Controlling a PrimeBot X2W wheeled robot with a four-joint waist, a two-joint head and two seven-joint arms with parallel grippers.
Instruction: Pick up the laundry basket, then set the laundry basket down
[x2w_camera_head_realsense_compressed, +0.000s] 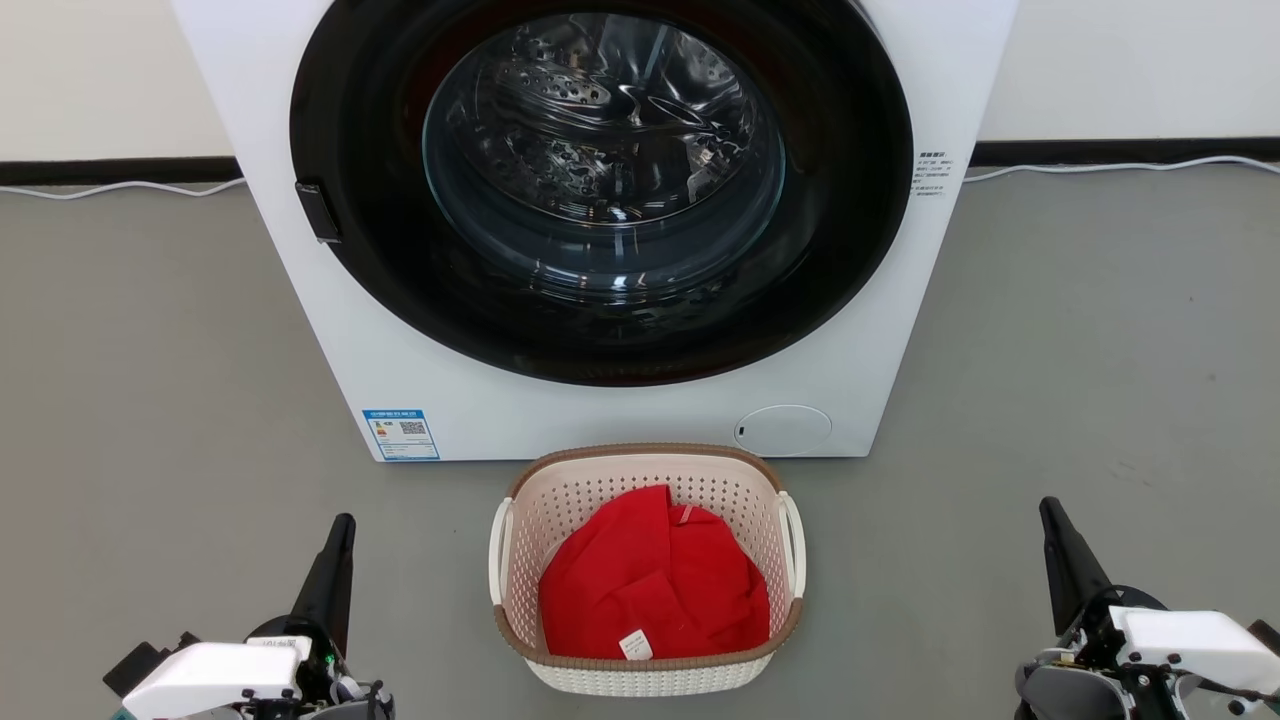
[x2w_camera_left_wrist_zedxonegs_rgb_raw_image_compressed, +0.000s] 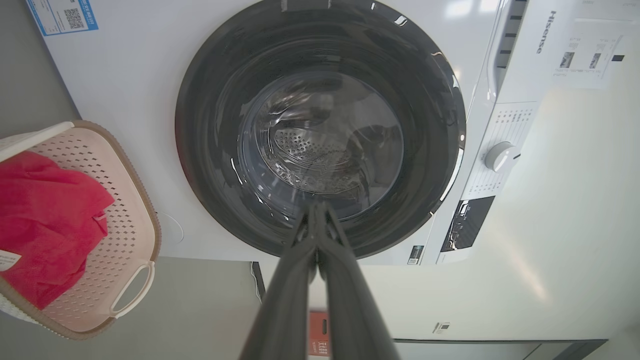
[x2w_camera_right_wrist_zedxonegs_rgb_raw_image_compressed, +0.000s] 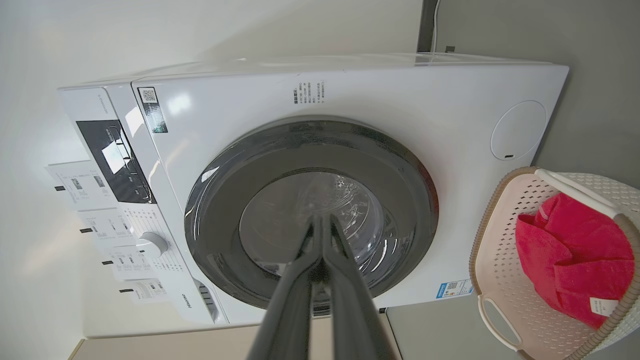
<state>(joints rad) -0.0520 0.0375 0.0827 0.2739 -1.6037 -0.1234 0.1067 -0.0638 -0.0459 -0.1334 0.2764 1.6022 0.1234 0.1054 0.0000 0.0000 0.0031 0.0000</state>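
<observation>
Left hand (x2w_camera_head_realsense_compressed: 342, 525) closed near laundry basket (x2w_camera_head_realsense_compressed: 570, 500) (washing machine (x2w_camera_head_realsense_compressed: 600, 420) behind)

**Tally of the Scene**

One washing machine (x2w_camera_head_realsense_compressed: 600, 420), one laundry basket (x2w_camera_head_realsense_compressed: 648, 455), one red cloth (x2w_camera_head_realsense_compressed: 650, 585). Two white loop handles (x2w_camera_head_realsense_compressed: 497, 550) on the basket. Two claws: one left claw (x2w_camera_head_realsense_compressed: 342, 523), one right claw (x2w_camera_head_realsense_compressed: 1048, 506). One blue label (x2w_camera_head_realsense_compressed: 400, 434), one round flap (x2w_camera_head_realsense_compressed: 783, 430).
</observation>
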